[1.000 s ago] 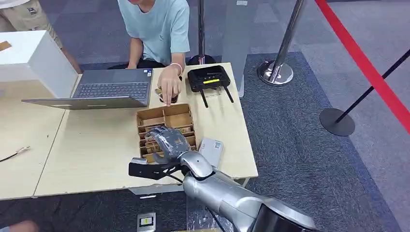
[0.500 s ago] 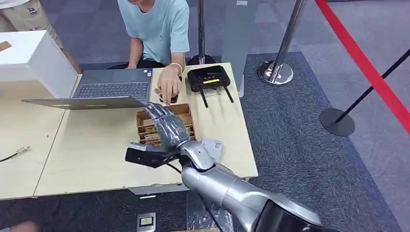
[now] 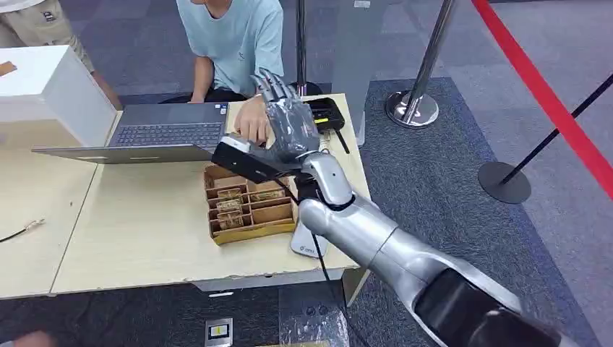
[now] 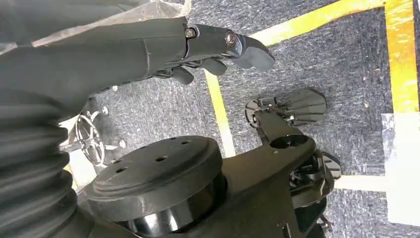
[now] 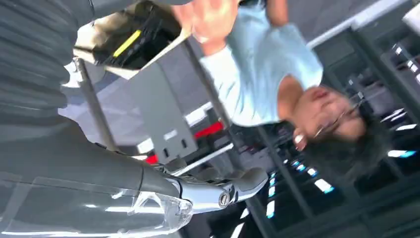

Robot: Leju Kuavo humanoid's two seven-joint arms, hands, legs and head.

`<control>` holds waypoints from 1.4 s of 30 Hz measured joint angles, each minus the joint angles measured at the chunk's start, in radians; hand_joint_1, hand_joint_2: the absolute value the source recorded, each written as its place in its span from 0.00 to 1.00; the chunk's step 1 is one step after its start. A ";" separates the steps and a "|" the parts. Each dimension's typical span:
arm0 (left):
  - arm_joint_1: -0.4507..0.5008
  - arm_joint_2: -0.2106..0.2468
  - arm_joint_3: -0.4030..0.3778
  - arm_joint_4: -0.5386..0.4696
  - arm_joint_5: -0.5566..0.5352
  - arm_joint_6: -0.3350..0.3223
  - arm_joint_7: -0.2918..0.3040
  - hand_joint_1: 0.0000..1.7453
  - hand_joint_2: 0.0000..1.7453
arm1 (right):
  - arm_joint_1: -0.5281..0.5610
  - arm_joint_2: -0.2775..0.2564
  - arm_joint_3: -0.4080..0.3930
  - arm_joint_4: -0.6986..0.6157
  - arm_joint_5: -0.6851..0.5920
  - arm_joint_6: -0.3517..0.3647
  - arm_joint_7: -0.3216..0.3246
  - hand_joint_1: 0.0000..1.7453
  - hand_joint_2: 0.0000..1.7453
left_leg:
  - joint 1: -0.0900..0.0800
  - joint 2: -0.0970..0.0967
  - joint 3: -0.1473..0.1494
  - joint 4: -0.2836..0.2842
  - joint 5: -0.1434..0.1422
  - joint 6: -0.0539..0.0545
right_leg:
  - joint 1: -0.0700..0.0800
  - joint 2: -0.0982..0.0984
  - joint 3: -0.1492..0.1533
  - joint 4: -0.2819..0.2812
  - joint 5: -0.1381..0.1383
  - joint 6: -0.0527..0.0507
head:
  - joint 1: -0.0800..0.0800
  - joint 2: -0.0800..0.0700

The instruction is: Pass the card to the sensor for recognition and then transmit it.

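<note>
Hovering above the slotted cardboard tray [image 3: 249, 233], right hand [image 3: 285, 126] spreads fingers.

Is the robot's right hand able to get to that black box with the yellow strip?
Probably yes: the right hand is raised just in front of the black box, with only air between; a person's hand rests alongside.

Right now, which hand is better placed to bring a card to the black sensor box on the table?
The right hand: it is raised over the table, close to the sensor box. The left hand hangs over the floor.
</note>
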 joint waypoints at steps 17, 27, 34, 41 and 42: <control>-0.009 0.075 0.010 0.003 0.043 0.065 -0.032 0.00 1.00 | 0.107 -0.115 -0.065 -0.164 -0.045 -0.019 -0.003 0.00 1.00 | 0.001 0.001 0.000 -0.001 0.000 0.000 | 0.001 0.001 0.000 0.000 0.000 0.000 | 0.000 0.000; -0.102 0.076 0.060 -0.016 0.062 0.090 -0.108 0.00 1.00 | 0.151 -0.117 -0.065 -0.162 -0.037 -0.027 -0.001 0.00 1.00 | 0.001 0.000 0.000 -0.001 0.000 0.000 | 0.001 0.001 0.000 0.000 0.000 0.000 | 0.000 0.000; -0.103 0.076 0.082 -0.025 0.059 0.092 -0.121 0.00 1.00 | 0.153 -0.117 -0.065 -0.162 -0.037 -0.027 0.007 0.00 1.00 | 0.001 0.000 0.000 0.000 -0.001 0.000 | 0.001 0.001 0.000 0.000 -0.001 0.000 | 0.000 0.000; -0.095 0.069 0.109 -0.034 0.056 0.088 -0.134 0.00 1.00 | 0.209 -0.138 -0.066 -0.187 -0.029 -0.051 0.065 0.00 1.00 | 0.001 0.001 0.000 -0.001 -0.001 0.000 | 0.001 0.001 0.000 0.000 -0.001 0.000 | 0.000 0.000; -0.085 0.069 0.111 -0.034 0.059 0.085 -0.133 0.00 1.00 | 0.222 -0.147 -0.067 -0.199 -0.023 -0.051 0.075 0.00 1.00 | 0.001 0.001 0.000 -0.001 -0.001 0.000 | 0.001 0.001 0.000 0.000 -0.001 0.000 | 0.000 0.000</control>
